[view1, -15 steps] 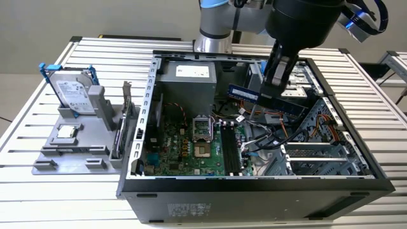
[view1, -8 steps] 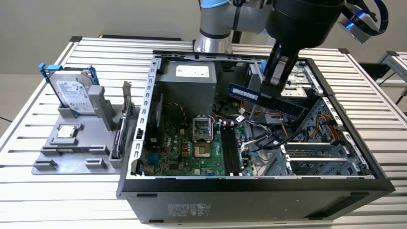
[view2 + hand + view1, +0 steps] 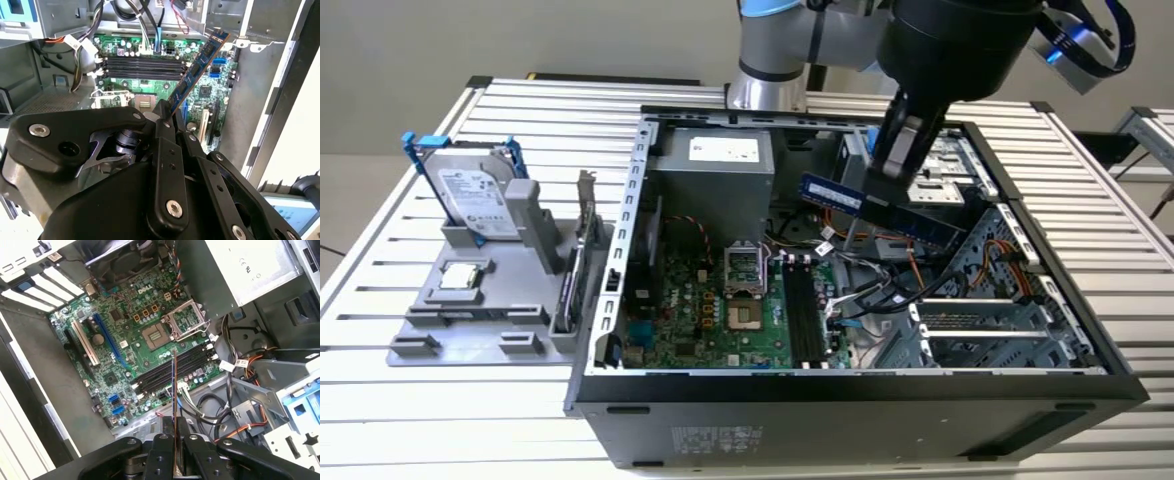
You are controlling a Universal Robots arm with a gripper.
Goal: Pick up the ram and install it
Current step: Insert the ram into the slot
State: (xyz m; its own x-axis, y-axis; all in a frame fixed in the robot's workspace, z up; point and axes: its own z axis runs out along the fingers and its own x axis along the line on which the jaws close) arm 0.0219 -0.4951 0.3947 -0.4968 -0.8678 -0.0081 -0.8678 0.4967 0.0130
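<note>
Ram (image 3: 854, 200) is gripped by the closed end effector (image 3: 897, 170) and held tilted in the air above the open case (image 3: 854, 420), clear of the motherboard (image 3: 720, 310).

Surface (image 3: 454, 420): slatted metal, with pale floor beyond.

In the exterior view, a grey fixture (image 3: 467, 300) at 9 o'clock of the case carries a hard drive (image 3: 470, 200) and a card (image 3: 580, 250) on edge. The power supply (image 3: 714, 170) sits at 10 o'clock inside the case. Black slots (image 3: 803, 315) lie at 7 o'clock of the ram, with loose cables (image 3: 881, 290) just beside them at 3 o'clock.
</note>
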